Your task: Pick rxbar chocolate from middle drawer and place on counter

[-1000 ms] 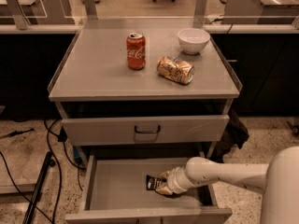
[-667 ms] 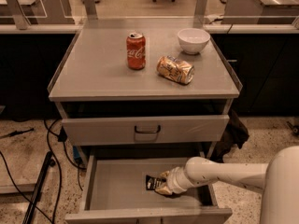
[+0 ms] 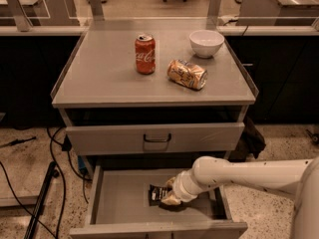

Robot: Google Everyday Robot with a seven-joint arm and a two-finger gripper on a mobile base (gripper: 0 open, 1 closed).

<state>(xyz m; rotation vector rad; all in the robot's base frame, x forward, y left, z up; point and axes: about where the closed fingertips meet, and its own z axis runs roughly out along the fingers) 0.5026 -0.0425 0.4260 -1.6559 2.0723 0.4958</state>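
One camera only, set high in front, looked down and forward. Counter (image 3: 99, 78) sat mid-frame, open drawer (image 3: 124, 206) at bottom edge, fairly near. Arm (image 3: 249, 171) showed from lower right, gripper (image 3: 170, 197) inside drawer at the bar (image 3: 156, 193).

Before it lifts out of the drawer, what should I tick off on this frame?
1. The middle drawer is pulled open: ok.
2. The gripper is down inside it, at the rxbar: ok.
3. Firm hold on the rxbar: cannot tell.
4. The top drawer is shut, out of the way of the lift: ok.
5. The counter shows a bare patch left of the coke can for placing: ok.
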